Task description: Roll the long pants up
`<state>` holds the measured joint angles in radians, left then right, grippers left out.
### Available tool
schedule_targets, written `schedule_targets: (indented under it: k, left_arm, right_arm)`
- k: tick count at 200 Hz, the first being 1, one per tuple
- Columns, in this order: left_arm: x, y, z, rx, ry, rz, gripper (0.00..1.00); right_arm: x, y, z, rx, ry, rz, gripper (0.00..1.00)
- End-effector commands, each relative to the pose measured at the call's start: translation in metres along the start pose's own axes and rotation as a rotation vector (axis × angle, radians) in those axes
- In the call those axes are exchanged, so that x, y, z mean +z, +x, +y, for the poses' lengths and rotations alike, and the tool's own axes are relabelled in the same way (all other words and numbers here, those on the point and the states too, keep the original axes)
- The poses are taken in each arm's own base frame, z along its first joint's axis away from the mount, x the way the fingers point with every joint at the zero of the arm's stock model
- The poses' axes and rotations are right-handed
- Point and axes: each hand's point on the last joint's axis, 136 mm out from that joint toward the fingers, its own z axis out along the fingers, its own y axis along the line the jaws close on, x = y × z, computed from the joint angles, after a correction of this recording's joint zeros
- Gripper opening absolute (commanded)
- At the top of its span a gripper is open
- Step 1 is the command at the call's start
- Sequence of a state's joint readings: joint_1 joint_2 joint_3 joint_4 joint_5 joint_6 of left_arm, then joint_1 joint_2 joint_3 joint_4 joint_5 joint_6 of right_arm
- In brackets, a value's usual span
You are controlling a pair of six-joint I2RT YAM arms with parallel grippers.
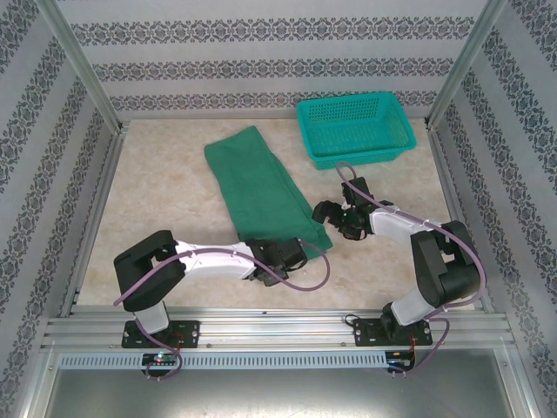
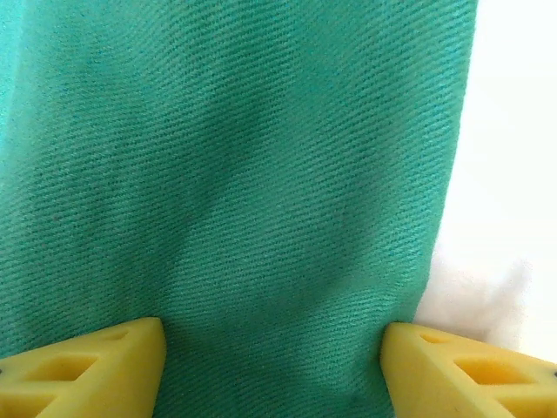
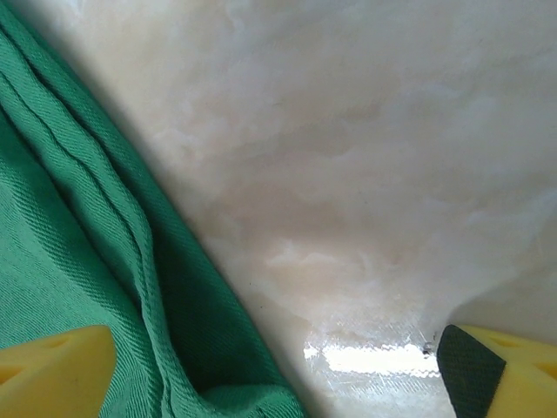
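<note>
Teal basket (image 1: 352, 129) far right — long pants (image 1: 257, 187) lie outside it.

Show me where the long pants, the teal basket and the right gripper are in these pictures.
long pants (image 1: 261, 187): top external view, middle of the folded green cloth.
teal basket (image 1: 361, 154): top external view, its near wall.
right gripper (image 3: 277, 370): right wrist view, midway between its yellow fingertips.

Bright even light, soft shadows, glare patch on table (image 3: 370, 357)
</note>
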<state>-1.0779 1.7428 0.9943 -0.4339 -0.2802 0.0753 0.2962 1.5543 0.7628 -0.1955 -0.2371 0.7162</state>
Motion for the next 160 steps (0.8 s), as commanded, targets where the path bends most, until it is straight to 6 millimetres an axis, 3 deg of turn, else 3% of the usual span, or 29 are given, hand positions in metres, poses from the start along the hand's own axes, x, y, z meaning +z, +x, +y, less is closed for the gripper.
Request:
schedule_targets:
  k: [1,36,49,77,97,160]
  left_arm:
    - [0.020,0.013,-0.006,-0.012,0.072,0.063,0.68]
    - [0.036,0.024,-0.017,-0.025,0.166,0.128,0.60]
    - [0.040,0.027,-0.028,-0.027,0.246,0.158,0.39]
    - [0.044,0.029,-0.041,-0.031,0.333,0.207,0.17]
    - [0.027,0.018,-0.038,-0.056,0.355,0.184,0.00]
    - [-0.048,-0.023,-0.007,-0.295,0.563,0.114,0.00]
  right_arm:
    - [0.007,0.002,-0.002,0.018,-0.005,0.018,0.96]
    - [0.008,0.002,-0.005,0.018,0.008,0.019,0.95]
    - [0.008,0.002,-0.005,0.017,0.008,0.016,0.95]
    - [0.009,0.002,-0.004,0.021,0.003,0.020,0.95]
    - [0.005,0.002,-0.002,0.011,0.006,0.015,0.95]
    - [-0.036,-0.025,0.007,-0.078,0.048,-0.123,0.95]
